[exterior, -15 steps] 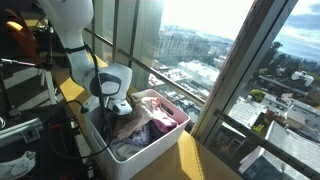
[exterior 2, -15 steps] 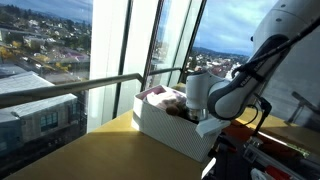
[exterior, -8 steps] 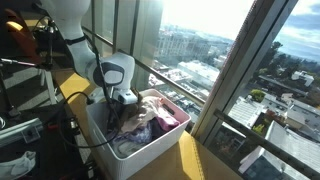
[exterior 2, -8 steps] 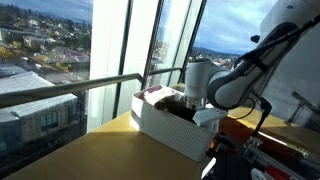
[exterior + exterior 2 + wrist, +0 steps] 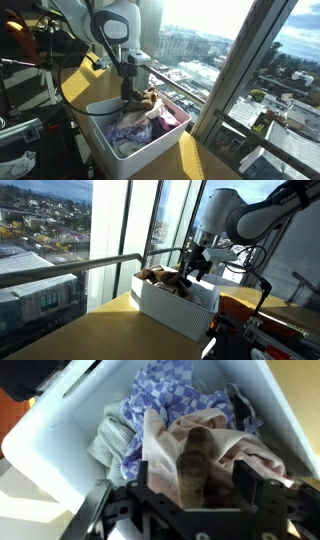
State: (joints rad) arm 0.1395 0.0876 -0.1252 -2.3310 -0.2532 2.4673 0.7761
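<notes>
Gripper (image 5: 197, 488): jaws spread wide, nothing clamped. In the wrist view its 2 fingers (image 5: 152, 488) stand on either side of a brown fuzzy item (image 5: 196, 452), with a gap on each side and no contact seen.

The item lies directly under the tool, between the fingers, on top of a pile of fabric.

- Beneath the item: a pink cloth (image 5: 255, 455), spreading out past both fingers.
- Beyond the fingertips: a blue-and-white checked cloth (image 5: 175, 402).
- Off to 1 side of the tool: a grey-green cloth (image 5: 108, 445), bunched against the wall.

All of this sits inside a white plastic bin (image 5: 55, 425).

In both exterior views the gripper (image 5: 131, 92) (image 5: 195, 267) points straight down over the bin (image 5: 100, 135) (image 5: 170, 308), fingertips about level with the top of the pile. The brown item (image 5: 150, 99) shows just beside them.

The bin stands on a tan tabletop (image 5: 80, 330). Beyond the bin, away from the tool, are a window railing (image 5: 80, 268) and the glass, with city buildings outside.
</notes>
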